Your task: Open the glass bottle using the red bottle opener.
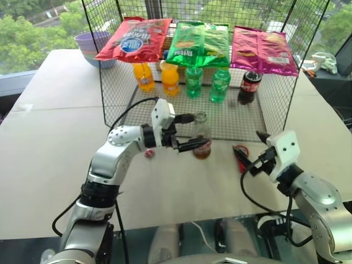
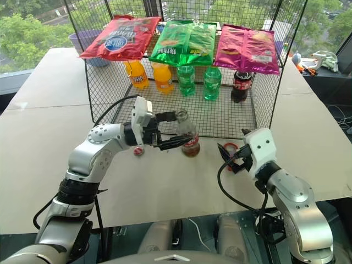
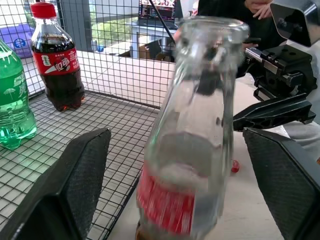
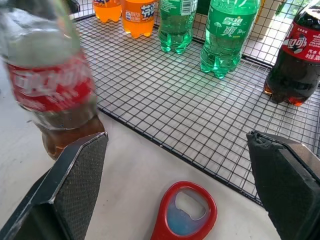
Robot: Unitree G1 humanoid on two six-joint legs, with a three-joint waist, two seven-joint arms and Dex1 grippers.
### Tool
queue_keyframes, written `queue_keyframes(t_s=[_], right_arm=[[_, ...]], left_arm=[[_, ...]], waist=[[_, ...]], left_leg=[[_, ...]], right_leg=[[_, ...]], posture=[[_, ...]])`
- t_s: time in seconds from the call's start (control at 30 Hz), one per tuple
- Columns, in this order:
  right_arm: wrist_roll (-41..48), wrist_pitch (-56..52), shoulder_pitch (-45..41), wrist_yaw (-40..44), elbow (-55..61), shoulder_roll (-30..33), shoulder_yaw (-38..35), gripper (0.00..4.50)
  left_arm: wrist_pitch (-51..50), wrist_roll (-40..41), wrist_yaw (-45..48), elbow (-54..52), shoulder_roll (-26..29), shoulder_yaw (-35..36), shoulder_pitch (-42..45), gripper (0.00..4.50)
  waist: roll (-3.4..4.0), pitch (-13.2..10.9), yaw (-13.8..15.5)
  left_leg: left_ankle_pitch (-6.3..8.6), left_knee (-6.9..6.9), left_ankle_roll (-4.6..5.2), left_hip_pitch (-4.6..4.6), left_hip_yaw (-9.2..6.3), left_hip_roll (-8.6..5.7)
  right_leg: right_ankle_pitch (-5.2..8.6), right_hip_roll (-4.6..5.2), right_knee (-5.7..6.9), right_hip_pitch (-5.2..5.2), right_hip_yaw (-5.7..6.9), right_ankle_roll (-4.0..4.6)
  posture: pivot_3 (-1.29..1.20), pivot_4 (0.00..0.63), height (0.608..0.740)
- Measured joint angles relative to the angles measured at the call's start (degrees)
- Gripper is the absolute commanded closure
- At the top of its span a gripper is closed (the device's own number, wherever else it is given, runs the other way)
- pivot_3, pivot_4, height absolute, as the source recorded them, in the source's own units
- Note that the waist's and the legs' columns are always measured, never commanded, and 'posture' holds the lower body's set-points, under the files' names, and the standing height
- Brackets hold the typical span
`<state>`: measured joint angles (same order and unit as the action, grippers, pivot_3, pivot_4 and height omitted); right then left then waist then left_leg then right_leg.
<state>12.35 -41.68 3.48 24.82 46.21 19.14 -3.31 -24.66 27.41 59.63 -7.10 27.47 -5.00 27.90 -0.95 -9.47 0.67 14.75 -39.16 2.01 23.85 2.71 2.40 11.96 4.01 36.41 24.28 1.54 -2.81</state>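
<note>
Left gripper [image 1: 188,133] fingers spread wide either side of the glass bottle [image 1: 202,136], not clamping it, bottle on the white table [image 1: 49,143] at the wire rack's [image 1: 231,118] front edge; right gripper [image 1: 251,151] fingers also wide apart, empty, over the red bottle opener [image 4: 186,212] lying flat on table.

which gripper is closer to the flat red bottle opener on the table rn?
Right. The right gripper hangs open just over the flat red bottle opener. The left gripper is open around the small clear glass cola bottle, off to the opener's left.
</note>
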Motion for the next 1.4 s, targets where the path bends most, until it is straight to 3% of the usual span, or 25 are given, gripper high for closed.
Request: queue_keyframes(t_s=[0.7,0.9,1.03,1.2,1.4], right_arm=[[1.72,2.42,0.44,-1.23,-0.02,1.31,0.83,0.00],[3.89,9.52,6.27,2.64,-0.41,3.56,-2.85,0.00],[7.48,15.44,14.37,7.30,-2.79,4.94,-11.97,0.00],[12.03,22.92,23.37,16.21,-7.65,8.01,-22.14,0.00],[13.01,30.11,27.16,21.62,-12.37,9.38,-25.99,0.00]], left_arm=[[2.07,0.58,1.94,0.10,0.95,0.81,-2.75,0.10],[2.21,3.49,2.97,-4.16,5.92,6.82,-14.38,0.10],[5.39,3.16,2.71,-7.52,8.36,11.41,-26.16,0.10],[13.39,1.95,2.22,-8.95,7.66,16.41,-38.52,0.10],[17.56,1.38,1.58,-8.94,7.75,18.62,-43.11,0.10]], waist=[[0.00,0.00,-0.01],[0.03,-0.01,-0.22],[0.04,-0.03,0.29],[0.12,-0.05,0.10],[0.32,0.00,0.07]], left_leg=[[0.00,0.01,0.00,0.00,0.00,0.00],[0.01,0.12,0.00,-0.01,0.02,0.04],[0.02,0.12,0.00,0.01,0.02,0.16],[0.04,0.12,-0.03,-0.07,0.10,0.34],[0.20,0.12,-0.31,-0.10,0.09,0.50]], right_leg=[[0.00,0.00,0.00,0.00,0.00,0.00],[0.00,0.01,-0.10,0.00,0.00,0.01],[0.00,0.08,-0.23,-0.03,0.04,0.00],[0.00,0.12,-0.30,-0.02,0.04,-0.01],[-0.01,0.12,-0.30,0.00,0.13,-0.01]], posture=[[0.00,0.150,0.740],[0.00,0.150,0.740],[0.00,0.150,0.740],[0.00,0.150,0.740],[0.00,0.150,0.740]])
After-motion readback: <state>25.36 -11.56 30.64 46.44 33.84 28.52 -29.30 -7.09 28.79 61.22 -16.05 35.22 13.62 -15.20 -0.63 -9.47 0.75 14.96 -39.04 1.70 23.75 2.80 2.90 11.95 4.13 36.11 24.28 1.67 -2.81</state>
